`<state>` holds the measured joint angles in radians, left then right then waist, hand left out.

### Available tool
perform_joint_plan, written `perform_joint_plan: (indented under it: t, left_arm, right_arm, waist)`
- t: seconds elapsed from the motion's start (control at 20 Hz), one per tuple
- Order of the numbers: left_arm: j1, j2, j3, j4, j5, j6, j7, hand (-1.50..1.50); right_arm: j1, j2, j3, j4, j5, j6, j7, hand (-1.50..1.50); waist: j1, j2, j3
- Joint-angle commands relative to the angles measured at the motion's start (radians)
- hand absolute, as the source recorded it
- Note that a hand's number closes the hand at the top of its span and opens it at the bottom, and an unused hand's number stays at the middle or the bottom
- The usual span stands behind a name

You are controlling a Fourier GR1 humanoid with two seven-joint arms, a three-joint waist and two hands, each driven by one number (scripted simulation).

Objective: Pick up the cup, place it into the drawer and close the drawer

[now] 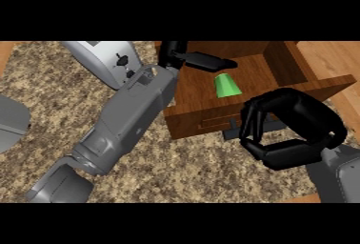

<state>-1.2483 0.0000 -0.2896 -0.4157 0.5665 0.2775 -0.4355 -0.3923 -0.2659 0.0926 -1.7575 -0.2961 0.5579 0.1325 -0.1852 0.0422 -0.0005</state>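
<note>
A grey appliance stood at the far left of the speckled counter. The left robot hand reached over the open wooden drawer, fingers straight and holding nothing. Just right of it, the green cup sat upside down inside the drawer. The right robot hand hung by the drawer's front, fingers curled, apparently gripping nothing.

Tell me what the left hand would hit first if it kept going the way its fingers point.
Probably the drawer's far side wall; the left hand points across the open box, past the cup, though depth is unclear.
</note>
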Motion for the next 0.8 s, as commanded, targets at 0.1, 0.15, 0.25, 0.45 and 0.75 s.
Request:
perform_joint_plan:
  t: [0.1, 0.15, 0.25, 0.45, 0.75]
  left_arm:
    - [0.001, 0.000, -0.004, -0.004, 0.073, 0.047, -0.055, -1.50]
    - [0.016, 0.000, 0.008, 0.018, 0.061, 0.033, -0.088, -1.50]
    - [-0.018, 0.000, 0.014, 0.022, 0.080, 0.066, -0.054, -1.50]
    - [0.031, 0.000, 0.033, 0.018, 0.104, 0.021, -0.097, -1.50]
    - [0.087, 0.010, 0.052, -0.016, 0.108, -0.039, -0.132, -1.50]
  right_arm:
    - [0.017, -0.122, 0.082, -0.013, 0.104, 0.108, 0.082, -1.50]
    - [0.066, -0.145, 0.087, -0.023, 0.159, 0.103, 0.078, -1.50]
    - [0.066, -0.127, 0.115, -0.043, 0.308, 0.043, 0.039, -1.50]
    - [0.123, -0.135, 0.162, 0.015, 0.516, -0.034, -0.039, -1.50]
    - [0.093, -0.067, 0.270, 0.314, 0.718, -0.155, -0.150, -1.50]
  waist:
    - [0.065, -0.021, 0.000]
    - [0.079, -0.022, 0.000]
    - [0.101, -0.027, 0.002]
    - [0.148, -0.029, 0.002]
    - [0.199, -0.032, 0.002]
